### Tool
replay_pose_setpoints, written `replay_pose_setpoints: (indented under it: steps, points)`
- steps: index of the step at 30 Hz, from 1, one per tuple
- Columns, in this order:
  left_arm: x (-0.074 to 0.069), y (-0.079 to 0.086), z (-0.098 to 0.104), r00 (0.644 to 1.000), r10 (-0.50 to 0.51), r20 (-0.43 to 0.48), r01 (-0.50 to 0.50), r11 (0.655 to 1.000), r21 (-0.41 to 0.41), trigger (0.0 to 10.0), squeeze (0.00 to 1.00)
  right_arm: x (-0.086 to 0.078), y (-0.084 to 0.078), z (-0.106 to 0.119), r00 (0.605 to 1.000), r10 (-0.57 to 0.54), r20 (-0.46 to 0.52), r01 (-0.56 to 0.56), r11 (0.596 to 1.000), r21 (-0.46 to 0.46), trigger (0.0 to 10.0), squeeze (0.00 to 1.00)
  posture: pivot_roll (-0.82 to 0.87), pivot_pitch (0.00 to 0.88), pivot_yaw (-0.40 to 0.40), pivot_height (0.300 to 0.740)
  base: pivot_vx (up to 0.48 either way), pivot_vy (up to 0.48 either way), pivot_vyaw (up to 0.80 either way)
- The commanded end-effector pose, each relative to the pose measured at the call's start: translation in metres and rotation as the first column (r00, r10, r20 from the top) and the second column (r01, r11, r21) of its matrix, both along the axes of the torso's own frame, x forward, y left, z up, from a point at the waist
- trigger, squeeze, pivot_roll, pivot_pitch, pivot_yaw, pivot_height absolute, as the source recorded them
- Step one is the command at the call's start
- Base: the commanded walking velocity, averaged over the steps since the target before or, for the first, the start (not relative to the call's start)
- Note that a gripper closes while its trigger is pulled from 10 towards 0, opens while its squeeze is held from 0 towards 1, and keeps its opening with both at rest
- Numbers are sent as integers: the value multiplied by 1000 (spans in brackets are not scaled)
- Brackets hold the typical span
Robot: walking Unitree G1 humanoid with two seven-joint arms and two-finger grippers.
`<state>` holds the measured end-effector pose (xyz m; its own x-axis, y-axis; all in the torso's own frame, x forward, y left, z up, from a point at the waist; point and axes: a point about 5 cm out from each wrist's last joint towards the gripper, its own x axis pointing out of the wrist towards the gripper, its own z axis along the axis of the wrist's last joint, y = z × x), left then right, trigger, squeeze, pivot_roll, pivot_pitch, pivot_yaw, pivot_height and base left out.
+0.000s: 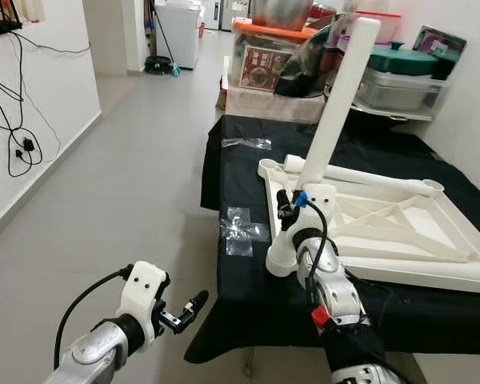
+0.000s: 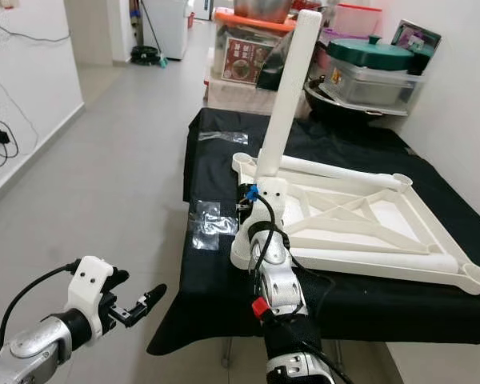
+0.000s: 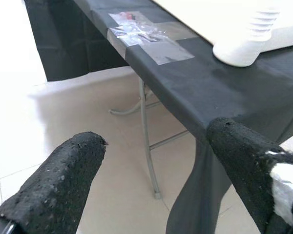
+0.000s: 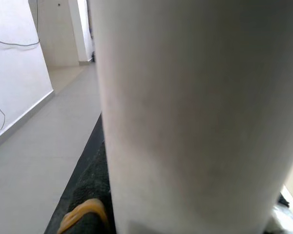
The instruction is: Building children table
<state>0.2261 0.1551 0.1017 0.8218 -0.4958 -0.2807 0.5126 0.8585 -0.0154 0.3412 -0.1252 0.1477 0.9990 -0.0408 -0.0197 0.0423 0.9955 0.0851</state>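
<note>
Left tool (image 1: 182,314) hovers off the tabletop's near-left corner over the floor, fingers spread wide, holding nothing; looks parked so it stays clear of the assembly. On the black-covered tabletop (image 1: 248,280), near its left edge, strips of clear tape are stuck flat, another strip (image 1: 248,143) further back; likely tape holding the black cover down. Right tool (image 1: 286,210) is up against the lower part of the white table leg (image 1: 340,100), which stands tilted at the near-left corner socket (image 1: 282,256) of the upside-down white table frame (image 1: 384,228). Right wrist view has the leg pressed close to the camera; cannot tell if the fingers are clamped on it. My guess: leg is being seated or screwed into the socket. Another leg (image 1: 360,176) lies along the frame's far side. Storage boxes (image 1: 264,60) sit behind.
</note>
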Motion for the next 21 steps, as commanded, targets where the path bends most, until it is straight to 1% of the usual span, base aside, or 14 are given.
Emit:
replay_pose_setpoints:
  steps: [1, 6, 8, 12, 21]
  points:
    - [0, -3, -5, 1000, -5, -8, 5, 1000, 8, 10000, 0, -7, -19, -25, 990, -86, -111, 84, 996, -21, 10000, 0, 67, 0, -106, 740, 0, 0, 0]
    - [1, -2, -5, 1000, -9, -7, 9, 1000, 12, 10000, 0, -8, -20, -23, 990, -97, -106, 95, 995, -19, 10000, 0, 65, 0, -102, 740, 0, 0, 0]
    - [2, -1, -4, 1000, -10, -5, 11, 1000, 15, 10000, 0, -8, -22, -19, 991, -109, -82, 108, 994, -19, 10000, 0, 66, 0, -101, 740, 0, 0, 0]
    - [3, -1, -4, 1000, -11, -3, 11, 1000, 18, 10000, 0, -8, -22, -16, 991, -112, -68, 111, 994, -25, 10000, 0, 67, 0, -98, 740, 0, 0, 0]
    - [3, 0, -5, 1000, -12, 0, 12, 1000, 25, 10000, 0, -8, -22, -13, 992, -117, -53, 116, 993, -27, 10000, 0, 69, 0, -96, 740, 0, 0, 0]
